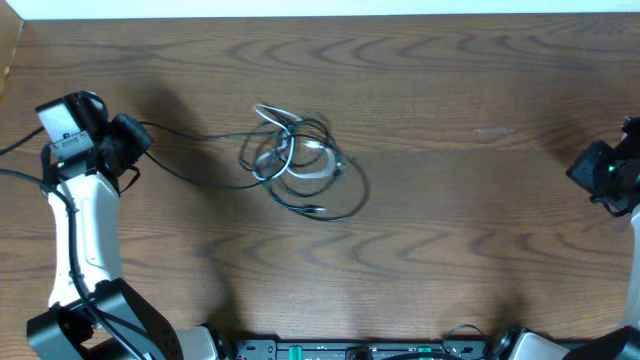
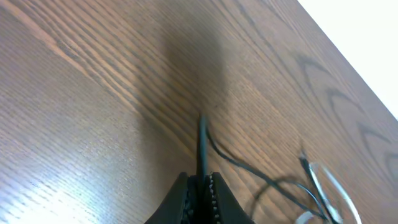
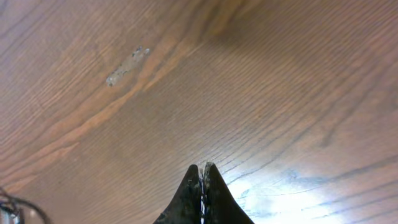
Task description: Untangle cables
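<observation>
The cables (image 1: 300,165) lie in a loose tangle on the wooden table, left of centre: thin black cords looped around a white one. One black cord (image 1: 200,135) runs left out of the tangle to my left gripper (image 1: 142,135). In the left wrist view that gripper (image 2: 201,178) is shut on this black cord, which sticks out past the fingertips. The cord curves right toward the tangle (image 2: 314,190). My right gripper (image 1: 585,170) hovers at the far right, away from the cables. Its jaws (image 3: 202,167) are pressed together with nothing between them.
A pale scuff mark (image 3: 127,65) shows on the table ahead of the right gripper. The table's far edge (image 1: 320,15) meets a white surface. A bit of cable (image 3: 9,208) peeks in at the lower left of the right wrist view.
</observation>
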Tool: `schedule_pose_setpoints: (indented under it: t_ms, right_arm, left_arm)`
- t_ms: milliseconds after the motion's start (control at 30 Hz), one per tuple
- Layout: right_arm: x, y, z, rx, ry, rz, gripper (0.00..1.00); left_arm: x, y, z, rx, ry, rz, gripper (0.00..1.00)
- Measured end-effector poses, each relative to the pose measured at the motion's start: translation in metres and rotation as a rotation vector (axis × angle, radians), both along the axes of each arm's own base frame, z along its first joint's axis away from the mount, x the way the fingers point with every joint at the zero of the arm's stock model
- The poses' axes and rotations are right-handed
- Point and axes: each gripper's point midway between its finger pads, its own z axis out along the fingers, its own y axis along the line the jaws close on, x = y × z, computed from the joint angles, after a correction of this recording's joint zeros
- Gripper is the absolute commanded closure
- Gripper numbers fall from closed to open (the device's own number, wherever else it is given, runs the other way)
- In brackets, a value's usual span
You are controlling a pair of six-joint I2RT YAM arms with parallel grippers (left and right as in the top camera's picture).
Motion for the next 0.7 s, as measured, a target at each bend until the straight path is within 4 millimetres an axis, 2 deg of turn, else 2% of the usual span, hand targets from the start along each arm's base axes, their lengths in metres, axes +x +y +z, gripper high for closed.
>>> schedule_pose_setpoints:
  t_ms: [100,133,167,200,233,333,467,567,667,700]
  right_arm:
    - [0.003,0.006,0.001,0.017,-0.010,0.020,0.94]
    - [0.004,0.010,0.001,0.025,-0.013,0.033,0.89]
    - [0.005,0.013,0.001,0.028,-0.016,0.048,0.74]
    - [0.008,0.020,0.002,0.038,-0.022,0.068,0.66]
    - [0.010,0.025,0.003,0.045,-0.031,0.093,0.52]
    - [0.019,0.050,0.007,0.078,-0.069,0.204,0.33]
    - [0.030,0.091,0.015,0.110,-0.126,0.386,0.18]
    - [0.033,0.118,0.018,0.114,-0.152,0.502,0.12]
    - [0.034,0.147,0.020,0.118,-0.167,0.607,0.01]
    - [0.034,0.152,0.020,0.115,-0.167,0.629,0.01]
  left_arm:
    - [0.003,-0.009,0.001,-0.021,-0.009,-0.030,0.92]
    - [0.004,-0.014,0.001,-0.026,-0.011,-0.044,0.92]
    - [0.006,-0.020,0.001,-0.028,-0.012,-0.060,0.92]
    - [0.008,-0.027,0.001,-0.032,-0.013,-0.079,0.92]
    - [0.010,-0.035,0.002,-0.035,-0.013,-0.100,0.92]
    - [0.016,-0.063,0.002,-0.042,-0.013,-0.170,0.92]
    - [0.021,-0.114,0.002,-0.048,-0.011,-0.298,0.92]
    - [0.022,-0.156,0.002,-0.052,-0.010,-0.400,0.92]
    - [0.018,-0.197,0.003,-0.061,-0.012,-0.504,0.91]
    - [0.016,-0.208,0.003,-0.063,-0.014,-0.531,0.88]
